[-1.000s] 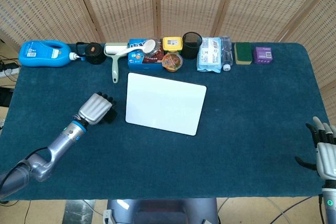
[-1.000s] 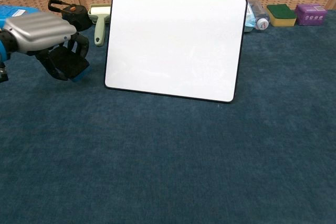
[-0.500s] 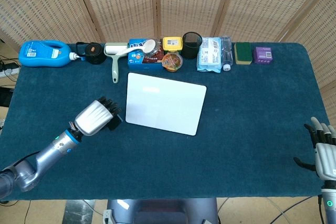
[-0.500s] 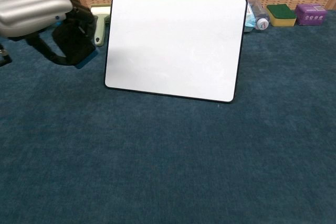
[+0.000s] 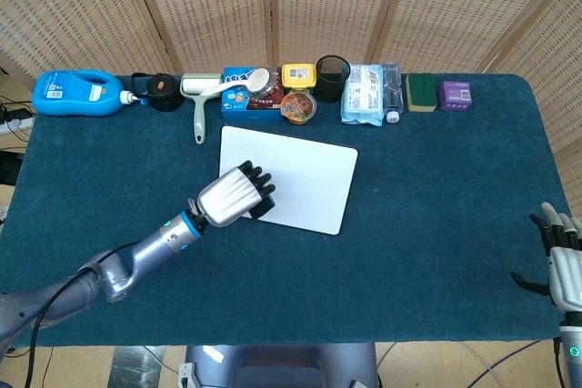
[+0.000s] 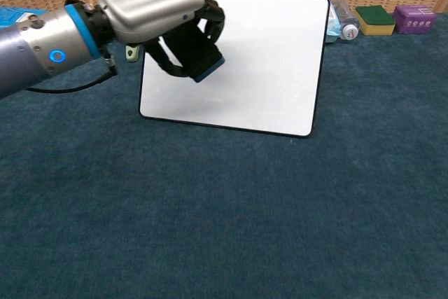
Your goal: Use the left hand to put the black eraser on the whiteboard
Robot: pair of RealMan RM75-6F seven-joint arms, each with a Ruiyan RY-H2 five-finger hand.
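Note:
My left hand [image 5: 235, 194] [image 6: 157, 6] hangs over the near left part of the whiteboard [image 5: 305, 170] [image 6: 266, 61], above its surface. It grips the black eraser [image 6: 199, 57] [image 5: 262, 210], whose blue underside shows below the curled fingers. The whiteboard stands tilted up on the blue cloth in the middle of the table. My right hand [image 5: 564, 256] hovers at the table's near right corner, fingers apart, holding nothing.
Along the far edge stand a blue bottle [image 5: 77, 93], a lint roller [image 5: 197, 102], snack packs [image 5: 250, 88], a black cup [image 5: 333, 76], a tissue pack [image 5: 368, 93], a green sponge [image 5: 420, 91] and a purple box [image 5: 456, 94].
My left hand has carried the eraser to the right, from beside the whiteboard's left edge to over the board itself. The right hand stayed put.

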